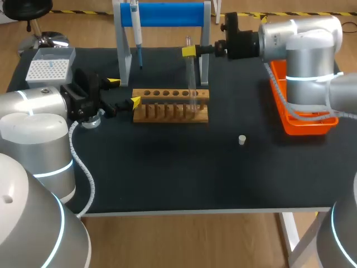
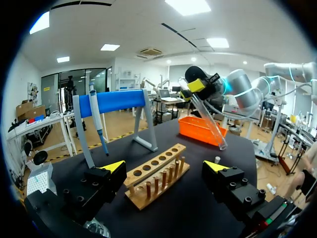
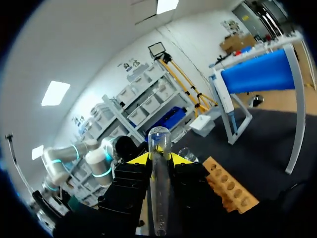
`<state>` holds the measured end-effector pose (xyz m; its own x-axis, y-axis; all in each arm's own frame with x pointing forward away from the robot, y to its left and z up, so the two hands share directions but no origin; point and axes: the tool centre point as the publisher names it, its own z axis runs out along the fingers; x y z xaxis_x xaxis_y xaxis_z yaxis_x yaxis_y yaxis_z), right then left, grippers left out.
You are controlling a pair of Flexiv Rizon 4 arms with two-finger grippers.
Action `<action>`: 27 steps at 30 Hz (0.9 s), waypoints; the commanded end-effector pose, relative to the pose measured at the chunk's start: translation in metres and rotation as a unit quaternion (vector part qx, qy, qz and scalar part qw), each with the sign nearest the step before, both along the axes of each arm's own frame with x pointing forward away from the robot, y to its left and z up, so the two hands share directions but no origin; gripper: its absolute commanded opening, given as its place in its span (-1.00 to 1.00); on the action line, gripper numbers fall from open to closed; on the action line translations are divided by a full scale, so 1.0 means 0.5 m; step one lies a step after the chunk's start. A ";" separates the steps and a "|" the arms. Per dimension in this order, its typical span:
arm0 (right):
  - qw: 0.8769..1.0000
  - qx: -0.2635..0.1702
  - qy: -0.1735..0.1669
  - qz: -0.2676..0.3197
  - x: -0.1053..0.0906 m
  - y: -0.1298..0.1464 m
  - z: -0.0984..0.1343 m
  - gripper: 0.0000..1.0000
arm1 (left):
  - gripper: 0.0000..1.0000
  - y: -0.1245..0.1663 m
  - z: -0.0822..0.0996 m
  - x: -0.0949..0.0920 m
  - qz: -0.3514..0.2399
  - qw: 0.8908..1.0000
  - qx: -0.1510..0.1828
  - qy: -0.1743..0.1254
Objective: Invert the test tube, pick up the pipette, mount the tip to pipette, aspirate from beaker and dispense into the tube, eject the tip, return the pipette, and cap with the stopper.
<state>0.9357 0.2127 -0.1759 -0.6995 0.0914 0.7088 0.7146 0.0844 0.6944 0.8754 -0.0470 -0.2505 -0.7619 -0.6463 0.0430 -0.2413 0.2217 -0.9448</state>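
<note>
Above rack (image 1: 170, 106), right tool (image 1: 189, 51), held level, pinching test tube (image 1: 192, 84); left tool (image 1: 124, 92) spread beside rack.

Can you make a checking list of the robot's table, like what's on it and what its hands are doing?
Surface: black table, no spills seen.
Job's things: pipette hangs on the blue stand; wooden rack has empty holes; tip box sits at the far left corner; stopper stands alone on the table; test tube is held in the air.
Clutter: orange tray at the right edge.
Grippers: left gripper open by the rack's end; right gripper shut on the test tube.
Cables: white coiled cable along the left arm.
Surroundings: lab with shelves and other robot arms.
</note>
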 end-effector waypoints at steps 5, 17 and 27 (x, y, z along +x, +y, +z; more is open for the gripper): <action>0.934 0.024 0.357 -0.007 0.004 -0.001 0.001 -1.00 | 1.00 -0.002 -0.002 0.000 0.002 1.000 0.000 -0.001; 0.908 0.068 0.413 0.009 -0.001 -0.011 -0.008 -1.00 | 1.00 -0.002 -0.002 0.000 0.002 1.000 0.000 -0.001; 0.902 0.092 0.421 0.007 -0.018 -0.027 -0.031 -1.00 | 1.00 -0.002 -0.002 0.000 0.002 1.000 0.000 -0.001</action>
